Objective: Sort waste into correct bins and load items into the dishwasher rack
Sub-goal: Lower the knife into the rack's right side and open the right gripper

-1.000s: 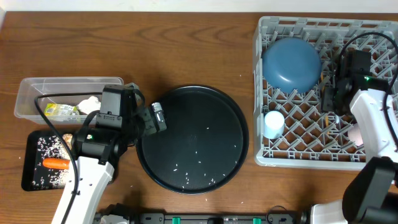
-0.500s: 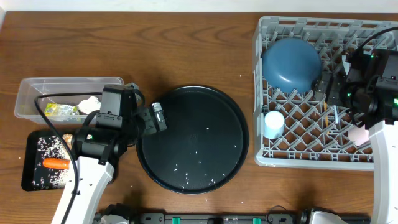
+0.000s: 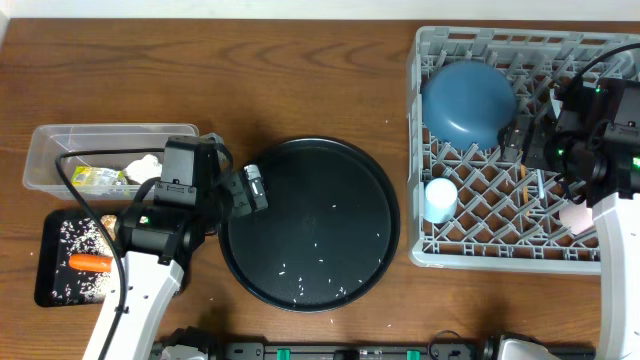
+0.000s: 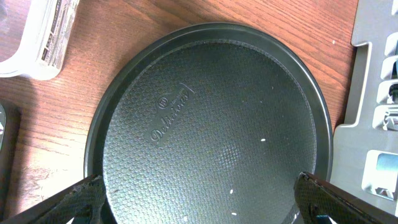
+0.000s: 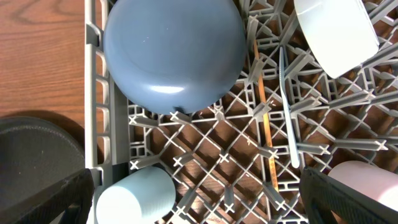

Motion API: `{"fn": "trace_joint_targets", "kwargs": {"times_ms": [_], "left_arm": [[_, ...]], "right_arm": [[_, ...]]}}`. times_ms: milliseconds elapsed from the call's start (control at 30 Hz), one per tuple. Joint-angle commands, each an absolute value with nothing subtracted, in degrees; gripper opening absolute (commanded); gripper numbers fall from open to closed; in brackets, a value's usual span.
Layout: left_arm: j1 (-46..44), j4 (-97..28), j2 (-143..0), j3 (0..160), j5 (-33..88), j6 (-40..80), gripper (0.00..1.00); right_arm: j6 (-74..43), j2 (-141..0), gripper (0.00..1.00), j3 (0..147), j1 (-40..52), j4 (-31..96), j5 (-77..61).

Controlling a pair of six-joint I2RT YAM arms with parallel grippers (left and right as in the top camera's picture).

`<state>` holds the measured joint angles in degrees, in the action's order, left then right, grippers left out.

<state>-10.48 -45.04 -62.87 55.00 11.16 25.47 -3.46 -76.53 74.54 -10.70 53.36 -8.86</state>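
The grey dishwasher rack [image 3: 415, 150] stands at the right. In it are a dark blue bowl [image 3: 468, 103], face down, a light-blue cup [image 3: 440, 199], a white spoon [image 5: 287, 112], a wooden chopstick [image 5: 266, 124], a white bowl [image 5: 336, 31] and a pink cup [image 5: 367, 186]. My right gripper [image 3: 533, 143] hangs open and empty above the rack's middle. At the left, the clear tub [image 3: 60, 150] holds a yellow-green wrapper [image 3: 97, 180] and a white tissue [image 3: 145, 167]. The black rectangular tray [image 3: 50, 240] holds a carrot [image 3: 90, 263] and rice scraps [image 3: 78, 235]. My left gripper [image 4: 202, 205] is open over the round tray, holding nothing.
A large round black tray [image 3: 310, 222] with a few rice grains lies in the table's middle, between the bins and the rack. Bare wooden table stretches along the back. My right arm covers the rack's right side in the overhead view.
My right gripper has opened wide and lifted up off the rack floor, leaving the spoon lying there. The left arm has not moved.
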Motion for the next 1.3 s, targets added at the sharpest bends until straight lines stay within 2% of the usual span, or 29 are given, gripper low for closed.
{"fn": "trace_joint_targets", "kwargs": {"times_ms": [0,1267], "left_arm": [[-10.2,-45.19,-62.87,55.61,10.41,25.15,0.98],[-10.2,-45.19,-62.87,55.61,10.41,25.15,0.98]], "right_arm": [[-4.21,-76.66,0.99,75.0,-10.48,53.58,-9.45],[-4.21,-77.6,0.99,74.74,-10.44,53.58,-9.28]]}}
